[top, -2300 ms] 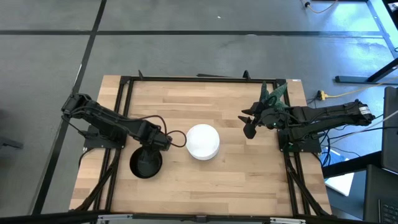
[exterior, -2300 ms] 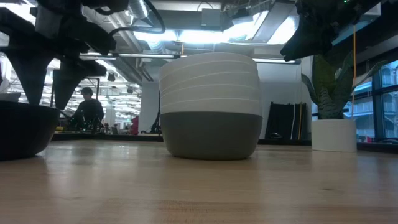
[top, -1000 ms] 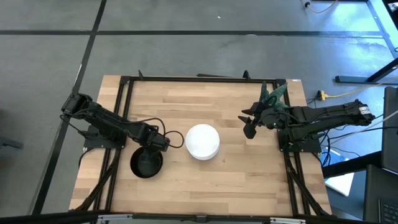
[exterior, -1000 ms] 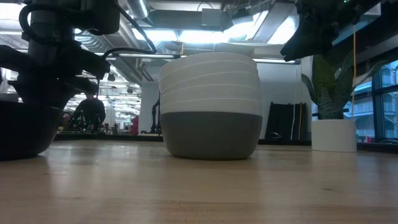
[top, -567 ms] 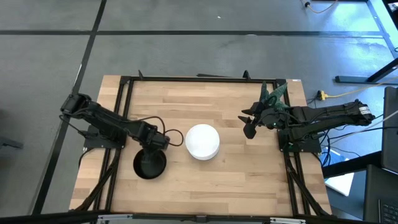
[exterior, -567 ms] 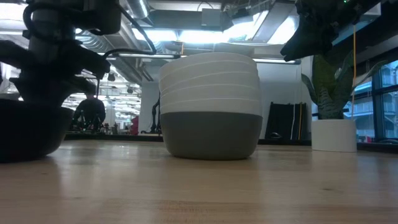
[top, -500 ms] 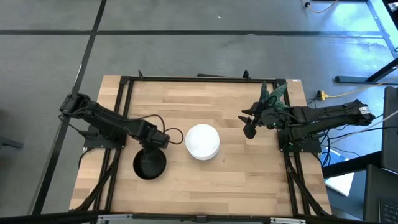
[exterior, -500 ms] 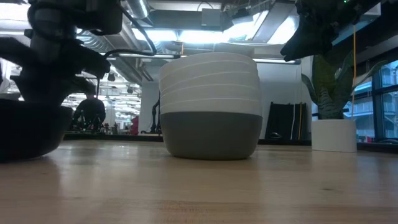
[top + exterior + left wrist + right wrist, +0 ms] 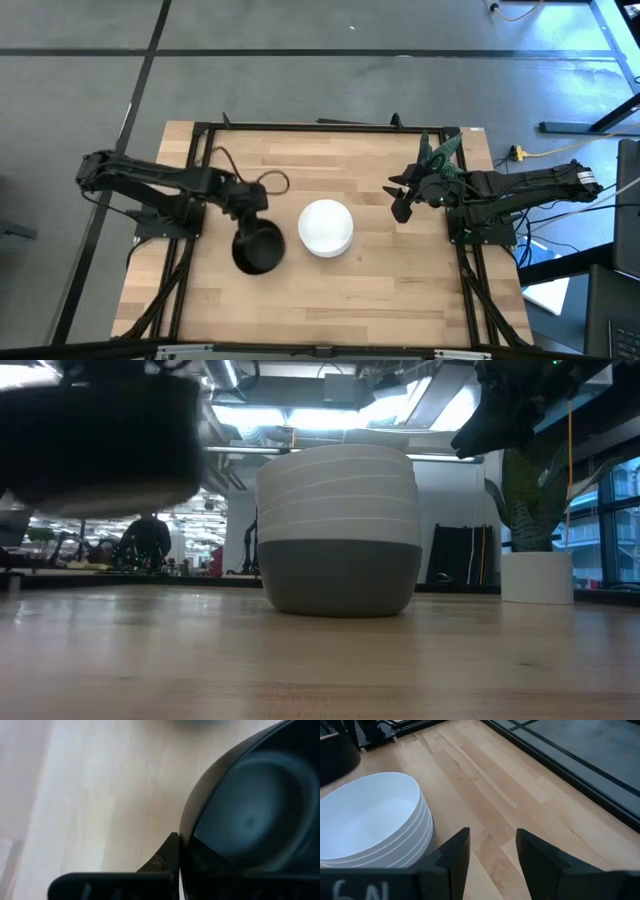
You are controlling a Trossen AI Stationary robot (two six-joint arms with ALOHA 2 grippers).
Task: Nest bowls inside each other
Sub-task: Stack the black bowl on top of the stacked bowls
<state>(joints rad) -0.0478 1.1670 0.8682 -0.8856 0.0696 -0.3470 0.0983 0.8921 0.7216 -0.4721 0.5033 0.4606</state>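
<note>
A black bowl [image 9: 258, 247] hangs in the air left of a stack of nested bowls [image 9: 326, 227], with my left gripper [image 9: 254, 221] shut on its rim. In the low view the black bowl [image 9: 100, 440] floats well above the tabletop. The stack [image 9: 340, 530] is several white bowls inside a dark grey bowl [image 9: 340, 575], which rests by its base on the table. My right gripper [image 9: 402, 206] waits open, in the air to the right of the stack [image 9: 370, 820]. My left gripper holds the black bowl by its rim [image 9: 183, 832] on the bowl's far side. One finger [image 9: 167, 854] is outside the wall and the other is inside. The fingers come from above, slanting down from the far left. The bowl hangs below them, mouth up, clear of the table.
A small white pot [image 9: 540, 575] with a spiky green plant [image 9: 440, 155] stands at the far right, close behind my right gripper. A black frame [image 9: 300, 126] runs along the table's far edge and sides. Bare wood lies in front of the stack.
My left gripper has shut on the black bowl's rim and gone up and toward the stack. The bowl, which sat on the table a second ago, is now lifted clear and nearer the stack. My right arm has kept still.
</note>
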